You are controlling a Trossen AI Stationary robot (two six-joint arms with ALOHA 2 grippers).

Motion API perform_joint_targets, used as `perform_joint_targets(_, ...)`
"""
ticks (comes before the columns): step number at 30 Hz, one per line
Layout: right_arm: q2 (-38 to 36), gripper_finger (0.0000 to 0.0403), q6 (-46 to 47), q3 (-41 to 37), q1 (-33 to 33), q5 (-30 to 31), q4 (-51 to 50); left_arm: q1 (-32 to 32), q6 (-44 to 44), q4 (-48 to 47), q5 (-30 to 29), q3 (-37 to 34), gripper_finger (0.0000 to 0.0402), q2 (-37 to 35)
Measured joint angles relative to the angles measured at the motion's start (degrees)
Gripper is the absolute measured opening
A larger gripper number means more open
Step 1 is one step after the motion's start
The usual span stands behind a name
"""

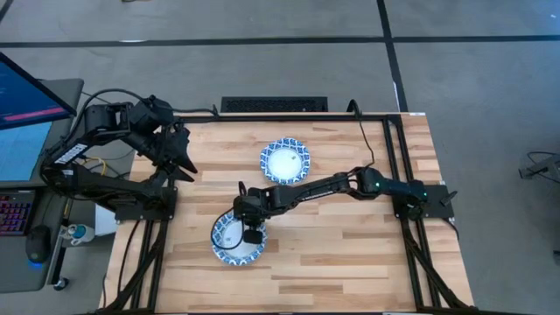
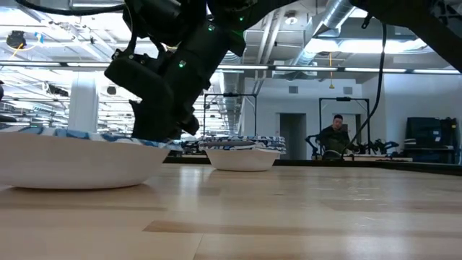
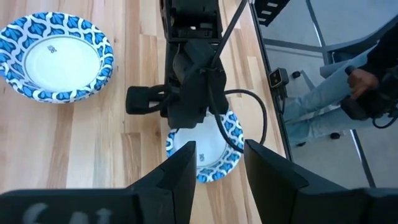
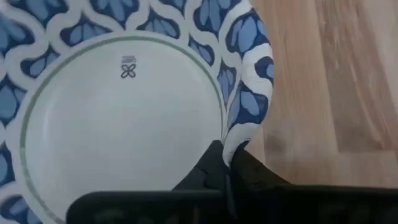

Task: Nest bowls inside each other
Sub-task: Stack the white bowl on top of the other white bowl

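Observation:
Only two bowls show, both white in the centre with a blue-and-white patterned rim. One bowl (image 1: 284, 160) (image 3: 56, 56) (image 2: 242, 155) stands on its base in the middle of the table, toward the far side. The other bowl (image 1: 234, 245) (image 2: 72, 162) (image 3: 208, 152) (image 4: 118, 118) stands in the near half, left of the middle. My right gripper (image 1: 252, 233) (image 4: 229, 155) (image 2: 162, 126) reaches across the table and is shut on the near bowl's rim. My left gripper (image 1: 184, 162) (image 3: 217, 165) hangs open above the table's left far part, touching nothing. My right gripper pinches the near bowl's rim (image 4: 241, 130) on the bowl's right far side, one finger inside the bowl and one outside. The fingers come from above, slanting in from the right. The bowl's base (image 2: 72, 184) sits on the table, level.
A black keyboard (image 1: 274, 104) lies beyond the far edge, and a laptop (image 1: 22, 131) stands left of the table. A seated person (image 2: 336, 133) shows in the room behind, and another person's legs (image 3: 323, 106) beside the table. Bare wood (image 1: 350, 245) lies right of the near bowl.

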Motion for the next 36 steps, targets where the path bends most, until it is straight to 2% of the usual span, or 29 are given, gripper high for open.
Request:
perform_joint_targets(10, -3.7, 0.0009, -0.75, 5.12, -0.77, 0.31, -14.03, 0.0, -0.23, -0.09, 0.02, 0.0, 0.0125, 0.0)
perform_joint_targets(13, -6.46, 0.0006, -0.71, 6.08, -2.22, 0.86, -13.83, 0.0, 0.04, -0.1, 0.02, 0.0, 0.0125, 0.0)
perform_joint_targets(19, -12.86, 0.0008, -0.68, 6.03, -5.46, 5.92, -17.73, 0.0, -0.91, -0.03, -0.02, 0.0, 0.0125, -0.02)
perform_joint_targets(26, -18.92, 0.0007, 0.32, 6.02, -13.39, 8.6, -29.73, 0.0, -2.55, 0.17, -3.35, 0.0, 0.0125, -0.01)
perform_joint_targets(31, -21.29, 0.0015, -1.38, 5.99, -19.34, 7.73, -32.41, 0.04, -2.47, 0.58, -5.16, 0.0, 0.0125, 0.0)
perform_joint_targets(36, -22.65, 0.0005, -1.95, 6.05, -25.23, 7.69, -32.9, 0.04, -2.51, 0.8, -5.18, 0.0, 0.0125, 0.0)
